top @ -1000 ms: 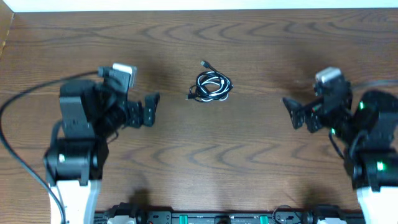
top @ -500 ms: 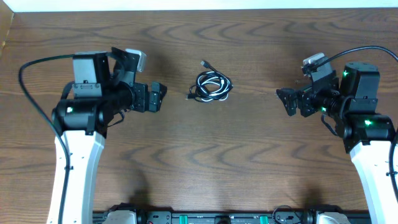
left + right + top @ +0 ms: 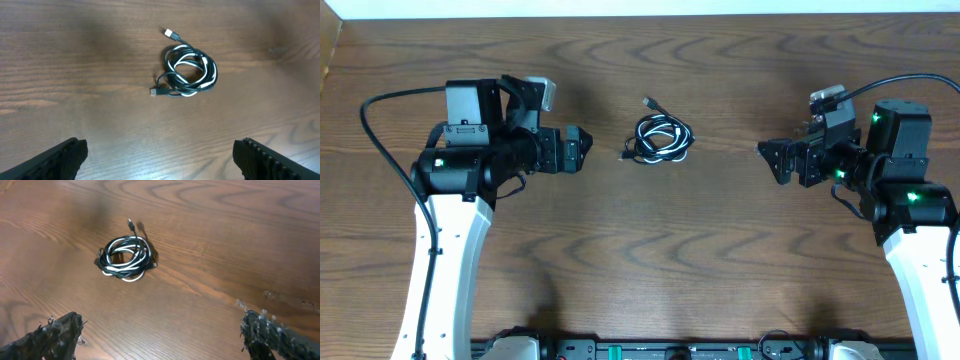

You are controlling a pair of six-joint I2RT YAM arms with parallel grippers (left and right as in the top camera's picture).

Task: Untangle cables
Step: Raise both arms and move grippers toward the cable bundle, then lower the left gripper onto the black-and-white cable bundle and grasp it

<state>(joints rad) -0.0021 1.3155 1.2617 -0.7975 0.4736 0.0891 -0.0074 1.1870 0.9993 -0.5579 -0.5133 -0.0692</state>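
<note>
The cables (image 3: 663, 137) lie coiled together in one small bundle on the wooden table, black cords wound with a white one; plug ends stick out at the top left and lower left. The same bundle of cables (image 3: 189, 70) shows in the left wrist view, and as cables (image 3: 125, 257) in the right wrist view. My left gripper (image 3: 582, 148) hovers to the bundle's left, open and empty, pointing at it. My right gripper (image 3: 767, 160) stands open and empty to the bundle's right, farther away. In both wrist views, left gripper (image 3: 160, 152) and right gripper (image 3: 162, 330), the jaws stand wide apart over bare wood.
The wooden table (image 3: 650, 260) spreads round the bundle. A thick black cord (image 3: 380, 110) loops off the left arm's wrist toward the table's left edge. The arm bases and a rail of electronics (image 3: 660, 350) line the front edge.
Both arms have lowered and reached inward: the left gripper moved right toward the bundle, the right gripper moved left. The cables have not moved.
</note>
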